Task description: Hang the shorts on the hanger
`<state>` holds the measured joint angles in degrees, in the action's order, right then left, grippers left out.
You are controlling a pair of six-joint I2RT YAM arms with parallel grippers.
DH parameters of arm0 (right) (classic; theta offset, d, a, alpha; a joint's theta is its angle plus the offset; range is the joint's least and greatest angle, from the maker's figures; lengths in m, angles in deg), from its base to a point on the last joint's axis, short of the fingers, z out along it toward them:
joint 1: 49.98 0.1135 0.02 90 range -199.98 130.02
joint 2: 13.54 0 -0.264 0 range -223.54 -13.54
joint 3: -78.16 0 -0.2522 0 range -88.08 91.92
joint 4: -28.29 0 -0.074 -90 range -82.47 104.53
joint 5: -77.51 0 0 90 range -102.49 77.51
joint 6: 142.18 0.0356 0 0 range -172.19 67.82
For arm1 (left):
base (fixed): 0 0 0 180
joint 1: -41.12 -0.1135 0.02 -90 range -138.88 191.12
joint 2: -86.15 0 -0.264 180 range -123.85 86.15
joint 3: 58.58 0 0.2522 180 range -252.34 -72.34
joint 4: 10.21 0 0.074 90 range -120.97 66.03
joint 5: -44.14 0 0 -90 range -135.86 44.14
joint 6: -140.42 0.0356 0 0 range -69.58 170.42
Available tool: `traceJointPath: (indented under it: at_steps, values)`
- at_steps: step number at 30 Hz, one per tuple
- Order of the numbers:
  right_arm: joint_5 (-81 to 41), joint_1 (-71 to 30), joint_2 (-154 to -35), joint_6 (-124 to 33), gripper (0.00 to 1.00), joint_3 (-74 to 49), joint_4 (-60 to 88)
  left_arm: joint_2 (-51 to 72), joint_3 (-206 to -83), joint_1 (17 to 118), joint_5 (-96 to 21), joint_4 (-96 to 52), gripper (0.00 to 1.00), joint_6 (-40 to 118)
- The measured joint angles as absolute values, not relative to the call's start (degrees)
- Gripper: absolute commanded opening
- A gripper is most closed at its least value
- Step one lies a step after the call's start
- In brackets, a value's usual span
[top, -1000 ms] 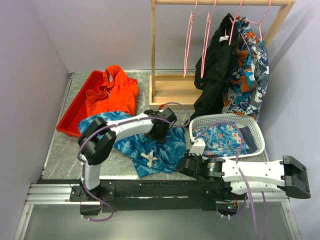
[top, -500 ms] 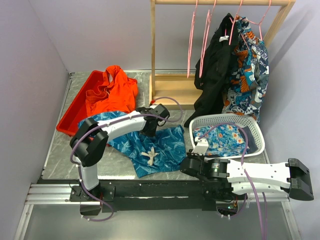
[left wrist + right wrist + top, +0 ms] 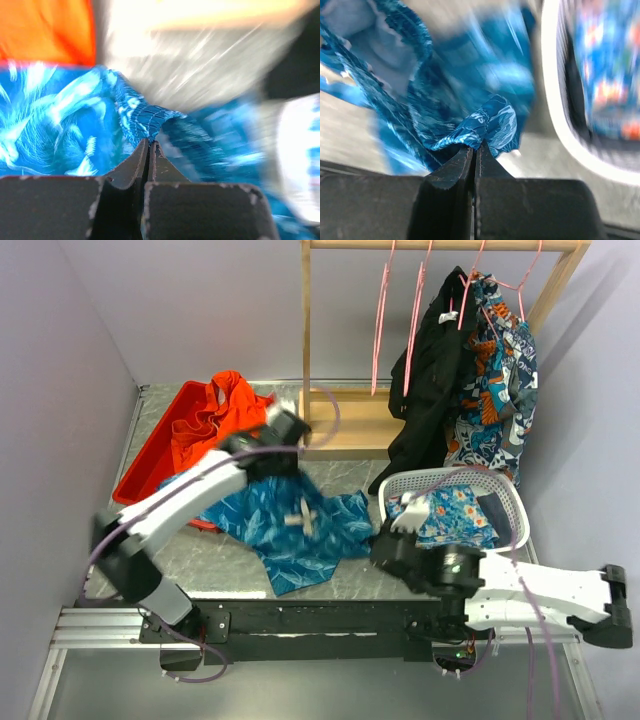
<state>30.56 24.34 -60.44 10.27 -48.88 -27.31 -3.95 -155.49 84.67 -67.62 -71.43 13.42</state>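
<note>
**Top view.** Shorts [image 3: 300, 535]: teal-blue woven fabric w/ paler leafy print, being lifted rumpled & creased off the grey marbled table [image 3: 200, 565], approx. centre, betw. red bin [image 3: 140, 475] and white basket [image 3: 505, 502]. White drawstring [image 3: 303, 518] sits on top of the cloth. L gripper [image 3: 285, 430] is blurred, over the shorts' far edge and near the base of the wooden rack [image 3: 335, 425]; its opening can't be read in this view. R gripper [image 3: 380, 543] is at the shorts' right corner, just beside the basket. Orange garment [image 3: 225, 425]: plain, bunched, in the bin. Basket: oval, slatted plastic, holding blue floral cloth [image 3: 450, 518]. Rack: pale timber frame w/ thin pink wire hangers [image 3: 378, 320], some bare. Black garment [image 3: 430, 370] and navy-and-orange floral garment [image 3: 500, 380] hang at the right.

**Left wrist.** Matte black fingers [image 3: 127, 172] w/ chipped edges are pressed together, tips pinching a puckered ridge of the shorts' hem. The fabric rises to a peak at the tips. Orange cloth is at upper left; blurred pale wood runs along the top.

**Right wrist.** Fingers are closed to a hairline seam, nipping a curled corner of the shorts' hem. The rest drapes in soft folds to the left. The curved white basket rim is at right, w/ floral cloth inside, blurred.
</note>
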Motion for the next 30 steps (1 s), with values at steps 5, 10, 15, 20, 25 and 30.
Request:
traceJointPath:
  at_steps: [5,10,15,20,25,30]
  values:
    - [32.19,15.68,-58.75,-2.67,0.0,-33.77,-22.64,-0.08,-180.35,86.84,-70.42,-73.29,0.01,12.66]
    - [30.99,8.8,-60.94,-14.12,0.0,-20.09,-17.41,-0.19,-202.81,90.55,-73.22,-72.48,0.01,13.44]
    - [29.7,7.1,-63.98,-20.48,0.0,-10.76,-13.94,2.96,-202.62,90.75,-75.27,-67.74,0.01,14.58]
    - [28.7,5.48,-66.05,-22.93,0.0,-8.97,-14.11,10.58,-184.26,90.93,-79.23,-62.65,0.01,13.03]
    - [26.56,3.29,-66.49,-21.9,0.0,-14.1,-13.96,18.37,-163.3,88.78,-81.54,-61.77,0.01,7.63]
    - [20.87,-1.04,-65.66,-16.92,0.0,-29.29,-13.35,23.2,-141.51,82.03,-76.43,-58.67,0.01,1.77]
